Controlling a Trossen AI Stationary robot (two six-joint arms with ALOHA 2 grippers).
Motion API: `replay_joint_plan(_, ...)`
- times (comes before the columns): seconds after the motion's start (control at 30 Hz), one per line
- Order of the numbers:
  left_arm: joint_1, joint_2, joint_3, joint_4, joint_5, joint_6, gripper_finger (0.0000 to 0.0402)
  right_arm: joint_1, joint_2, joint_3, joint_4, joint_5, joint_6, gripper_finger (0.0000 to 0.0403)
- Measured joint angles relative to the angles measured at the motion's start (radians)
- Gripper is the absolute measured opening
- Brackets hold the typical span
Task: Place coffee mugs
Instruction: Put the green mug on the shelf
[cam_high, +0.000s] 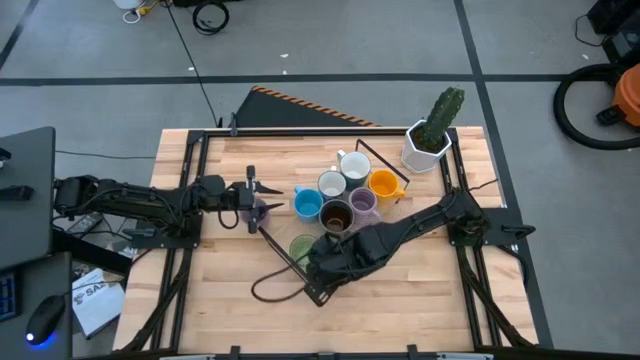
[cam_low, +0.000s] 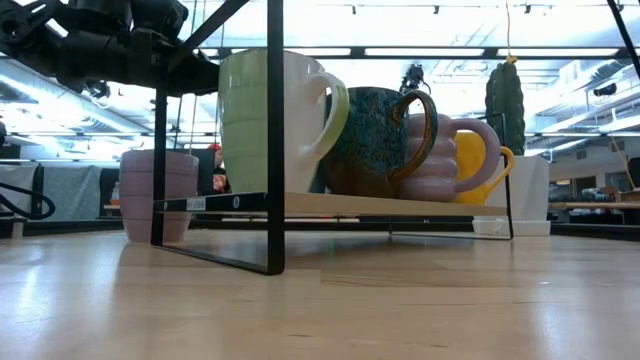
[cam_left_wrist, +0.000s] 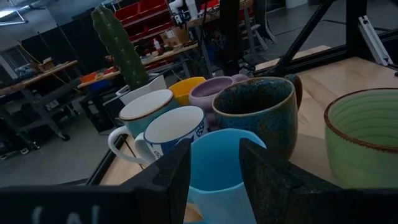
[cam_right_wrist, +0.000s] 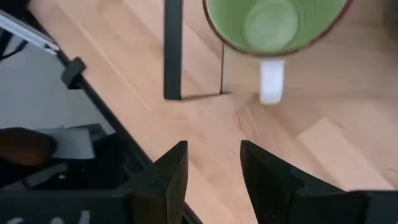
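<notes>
- Coffee mugs: seven, green mug (cam_high: 302, 247) included, sit on the rack (cam_high: 300, 274); lavender mug (cam_high: 259, 212) remains outside.
- Left gripper (cam_high: 250, 200): near lavender mug, fingers apart.
- Right gripper (cam_right_wrist: 212, 163): parted, empty.

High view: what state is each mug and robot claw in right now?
Green ceramic mug: upright, empty, on the black metal rack.
Dark brown speckled mug: upright, beside the green one.
Light blue mug: upright.
Lone lavender mug: upright on the table, outside the rack.
Left gripper: open, holding nothing.
Right gripper: open, holding nothing.
</notes>
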Motion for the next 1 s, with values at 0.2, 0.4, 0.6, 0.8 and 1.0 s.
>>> replay_joint_plan(0.2, 0.0, 0.0, 0.0, 0.001, 0.0, 0.001, 0.0141, 0.029, 0.001, -0.06, -0.039, 0.106, 0.015, 0.0153)
replay_joint_plan(0.4, 0.0, 0.0, 0.0, 0.003, 0.0, 0.002, 0.0141, 0.02, 0.002, -0.126, -0.052, 0.157, -0.03, 0.0153)
replay_joint_plan(0.6, 0.0, 0.0, 0.0, 0.004, 0.0, 0.002, 0.0141, 0.0, 0.002, -0.175, 0.025, 0.177, -0.07, 0.0153)
replay_joint_plan(0.8, 0.0, 0.0, 0.0, 0.002, 0.0, 0.002, 0.0141, -0.001, 0.002, -0.219, 0.077, 0.174, -0.076, 0.0153)
replay_joint_plan(1.0, 0.0, 0.0, 0.0, 0.001, 0.0, 0.002, 0.0141, -0.001, 0.002, -0.222, 0.107, 0.207, -0.1, 0.0153)
